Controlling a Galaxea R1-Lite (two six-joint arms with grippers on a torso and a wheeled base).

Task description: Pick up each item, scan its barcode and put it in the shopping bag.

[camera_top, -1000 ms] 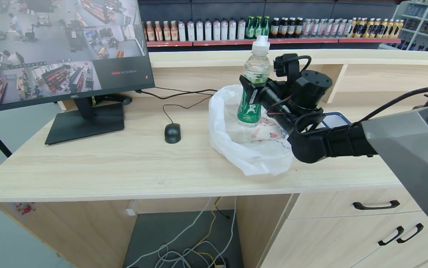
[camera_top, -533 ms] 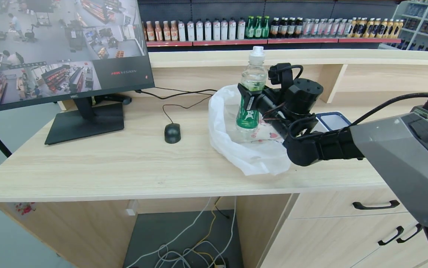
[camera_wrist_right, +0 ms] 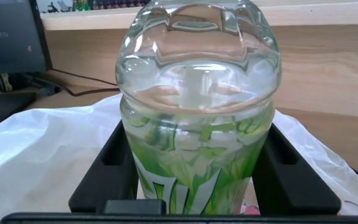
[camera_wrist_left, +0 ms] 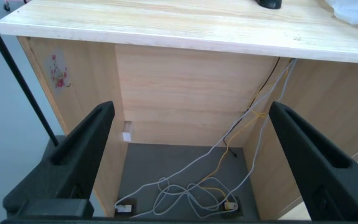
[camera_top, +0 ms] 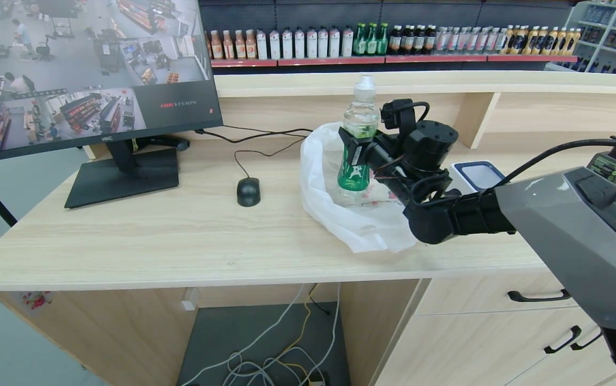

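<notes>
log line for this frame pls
phase: bagging | right gripper: shut on clear green-labelled plastic bottle, upright at mouth of white plastic shopping bag | left gripper: open, empty

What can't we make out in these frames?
- Barcode on the bottle: in the head view the right gripper partly covers the label; the right wrist view's edge cuts the label off.
- Base of the bottle: head view, cannot tell whether it touches anything inside the shopping bag.
- The red-printed packet in the bag: head view, mostly hidden by the bottle and the right arm.
- The blue-rimmed device: head view, partly hidden by the right arm.
</notes>
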